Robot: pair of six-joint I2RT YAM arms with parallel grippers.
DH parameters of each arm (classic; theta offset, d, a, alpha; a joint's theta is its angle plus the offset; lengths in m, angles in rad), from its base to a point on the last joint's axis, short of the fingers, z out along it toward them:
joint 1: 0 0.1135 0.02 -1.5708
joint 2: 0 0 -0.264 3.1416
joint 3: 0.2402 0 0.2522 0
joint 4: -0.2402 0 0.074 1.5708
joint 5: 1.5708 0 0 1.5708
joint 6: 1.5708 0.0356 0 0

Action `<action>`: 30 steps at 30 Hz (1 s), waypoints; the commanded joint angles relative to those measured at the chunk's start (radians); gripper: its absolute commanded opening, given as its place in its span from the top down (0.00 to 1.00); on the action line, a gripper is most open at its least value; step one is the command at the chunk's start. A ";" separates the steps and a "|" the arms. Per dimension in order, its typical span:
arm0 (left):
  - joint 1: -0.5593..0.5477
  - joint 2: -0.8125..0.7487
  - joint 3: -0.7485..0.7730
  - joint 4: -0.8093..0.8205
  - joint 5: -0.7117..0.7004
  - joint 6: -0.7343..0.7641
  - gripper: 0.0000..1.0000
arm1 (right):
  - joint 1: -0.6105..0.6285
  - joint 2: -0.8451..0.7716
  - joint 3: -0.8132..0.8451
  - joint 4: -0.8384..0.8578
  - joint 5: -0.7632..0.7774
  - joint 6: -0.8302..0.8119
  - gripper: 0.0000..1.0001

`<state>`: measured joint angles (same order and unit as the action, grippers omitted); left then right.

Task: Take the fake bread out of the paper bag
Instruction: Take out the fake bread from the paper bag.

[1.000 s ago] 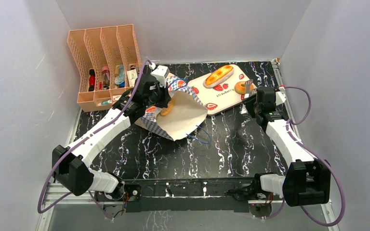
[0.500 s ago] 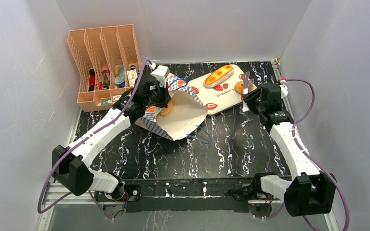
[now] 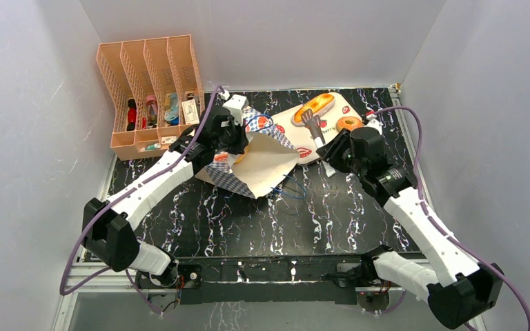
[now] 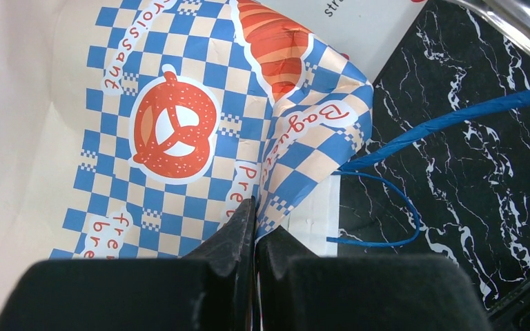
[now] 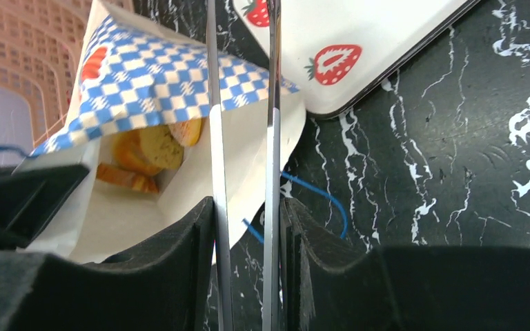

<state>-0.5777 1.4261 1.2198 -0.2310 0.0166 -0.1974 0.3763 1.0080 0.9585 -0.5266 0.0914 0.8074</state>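
Note:
The paper bag (image 3: pixel 266 155) lies on its side, its white mouth facing right. My left gripper (image 3: pixel 237 141) is shut on its checkered rim (image 4: pixel 179 138), fingertips pinched together (image 4: pixel 255 207). My right gripper (image 3: pixel 329 150) is shut on metal tongs (image 3: pixel 312 123), whose two blades (image 5: pixel 269 103) point toward the orange-glazed loaf. Several golden-brown bread pieces (image 5: pixel 145 148) show deep inside the bag. The long orange-glazed loaf (image 3: pixel 315 105) and the ring donut (image 3: pixel 349 123) lie on a white strawberry tray (image 3: pixel 297 134). Blue cord handles (image 3: pixel 288 189) trail on the table.
A peach file rack (image 3: pixel 148 86) with small items stands at the back left. The black marbled table (image 3: pixel 331 207) is walled by grey panels. The tray's corner (image 5: pixel 345 62) lies just right of the bag's mouth.
My right arm has swung left from the tray's right end toward the bag, with the tongs now over the tray. The donut now lies uncovered on the tray. The left gripper has shifted the bag's rim slightly.

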 commanded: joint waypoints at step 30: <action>0.005 0.096 0.144 -0.011 0.006 0.033 1.00 | 0.316 -0.089 -0.051 -0.016 -0.173 0.015 0.75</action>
<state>-0.5777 1.5177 1.3128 -0.2272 0.0154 -0.1749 0.6407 0.8978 0.9325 -0.6971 -0.0818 0.7746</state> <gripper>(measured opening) 0.013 0.324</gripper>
